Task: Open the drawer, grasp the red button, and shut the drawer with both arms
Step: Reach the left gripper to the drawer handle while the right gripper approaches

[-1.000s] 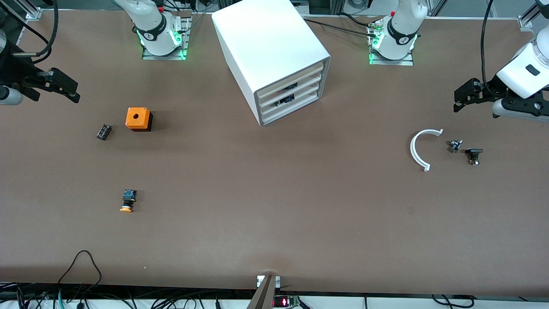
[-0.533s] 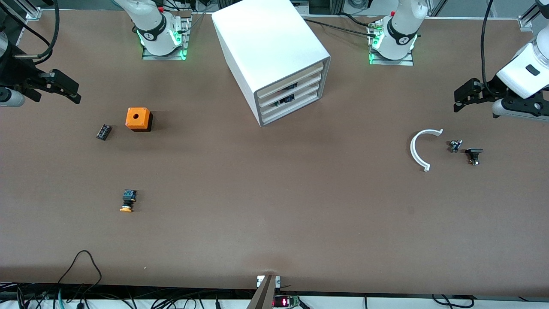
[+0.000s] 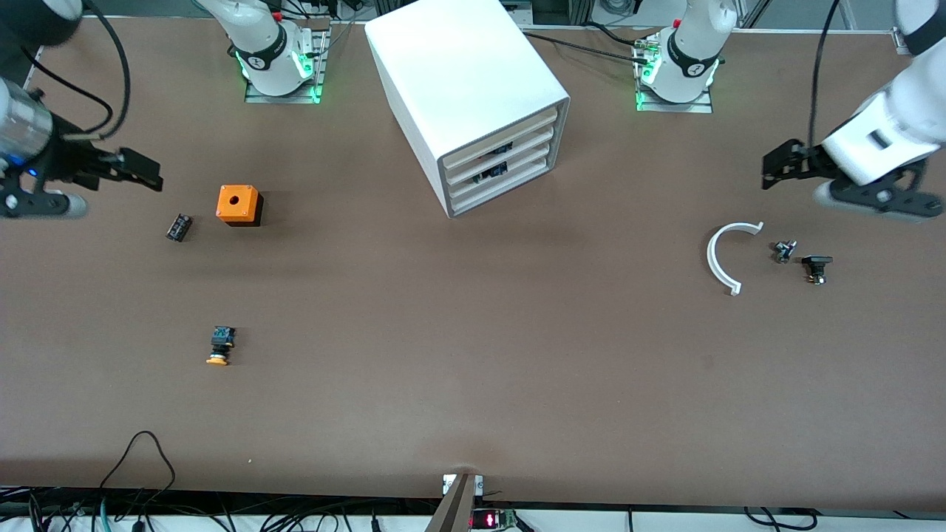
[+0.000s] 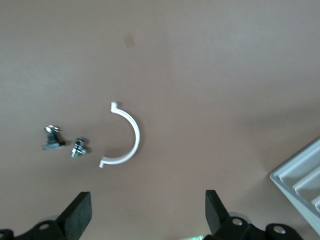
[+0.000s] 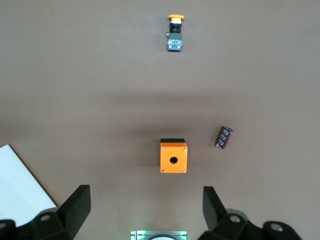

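Both grippers hang spread wide and hold nothing: the left gripper (image 3: 772,164) over bare table toward its own end from the cabinet (image 3: 473,89), the right gripper (image 3: 144,171) toward its end. All three drawers (image 3: 502,159) sit closed; no red-capped button shows.

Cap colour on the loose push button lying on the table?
Orange-yellow cap on a black-and-blue body; right wrist view shows it best.
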Motion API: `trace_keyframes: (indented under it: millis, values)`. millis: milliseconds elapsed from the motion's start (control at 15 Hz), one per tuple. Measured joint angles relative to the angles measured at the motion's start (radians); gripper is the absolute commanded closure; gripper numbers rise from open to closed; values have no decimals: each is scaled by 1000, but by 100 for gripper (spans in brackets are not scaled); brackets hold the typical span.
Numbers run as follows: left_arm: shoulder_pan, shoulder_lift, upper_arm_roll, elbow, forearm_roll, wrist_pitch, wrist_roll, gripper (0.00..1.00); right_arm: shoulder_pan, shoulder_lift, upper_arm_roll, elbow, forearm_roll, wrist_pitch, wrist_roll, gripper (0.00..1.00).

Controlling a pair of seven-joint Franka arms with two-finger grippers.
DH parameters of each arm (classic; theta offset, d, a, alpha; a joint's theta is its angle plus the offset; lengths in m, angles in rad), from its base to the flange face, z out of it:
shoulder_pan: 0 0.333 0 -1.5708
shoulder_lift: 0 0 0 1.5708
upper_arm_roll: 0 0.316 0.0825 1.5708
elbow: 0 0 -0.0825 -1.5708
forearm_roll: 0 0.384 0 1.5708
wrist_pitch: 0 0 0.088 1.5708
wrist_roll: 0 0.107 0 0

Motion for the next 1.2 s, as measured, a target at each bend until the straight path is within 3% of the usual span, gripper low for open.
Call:
trace_keyframes:
  millis: [267, 467, 733, 1200]
  values:
    - [-34, 75, -98, -2, -7, -7, -1, 0, 1, 115, 0, -2, 0, 103, -1, 1]
    - [-46, 100, -157, -3, -131, -10, -1, 0, 9, 201, 1, -3, 0, 203, -1, 1]
    - [-43, 126, -159, -5, -315, -15, 83, 0, 41, 270, 1, -1, 0, 279, 26, 1]
    - [-38, 219, -155, -79, -623, 8, 252, 2, 135, 282, 4, 4, 0, 294, 215, 1]
